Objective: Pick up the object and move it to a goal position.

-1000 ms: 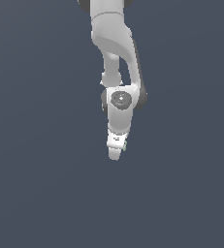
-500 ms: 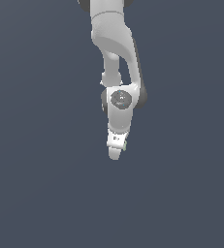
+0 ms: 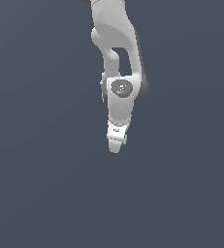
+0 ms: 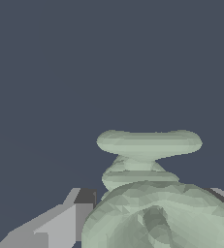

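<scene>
While plain dark grey spreads on every side with no edge in sight, the white arm [image 3: 117, 58] points its hand [image 3: 116, 144] downward; its fingers [image 4: 60, 225] are closed around the object [image 4: 150, 193], pale green and lumpy, with a rounded body and a flat lobe.

Object [image 4: 150, 203] cut off; pincer [image 3: 116, 144] hides it

The exterior view looks from a distance at the lower part of the white arm [image 3: 117, 58], which hangs from the frame's top centre against plain grey. The wrist view sits right behind the gripper [image 4: 147, 213], very near the pale green object [image 4: 150, 193]. Both share the gripper tip.
</scene>
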`<action>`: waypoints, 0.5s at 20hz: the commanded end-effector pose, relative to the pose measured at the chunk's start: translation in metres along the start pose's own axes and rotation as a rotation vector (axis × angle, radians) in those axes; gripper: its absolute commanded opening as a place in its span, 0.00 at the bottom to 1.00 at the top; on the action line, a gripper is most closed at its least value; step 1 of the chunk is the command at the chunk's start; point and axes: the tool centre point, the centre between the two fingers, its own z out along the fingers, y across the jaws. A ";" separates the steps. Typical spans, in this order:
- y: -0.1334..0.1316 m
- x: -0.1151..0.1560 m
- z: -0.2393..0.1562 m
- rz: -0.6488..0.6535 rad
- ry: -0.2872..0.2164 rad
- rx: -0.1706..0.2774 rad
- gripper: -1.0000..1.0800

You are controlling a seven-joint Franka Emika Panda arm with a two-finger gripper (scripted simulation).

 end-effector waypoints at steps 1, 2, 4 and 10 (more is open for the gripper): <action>-0.007 -0.001 -0.014 0.000 -0.001 -0.001 0.00; -0.010 -0.002 -0.020 0.000 -0.001 -0.001 0.00; -0.018 -0.003 -0.034 0.000 -0.002 -0.001 0.00; -0.042 -0.007 -0.081 0.000 -0.002 -0.001 0.00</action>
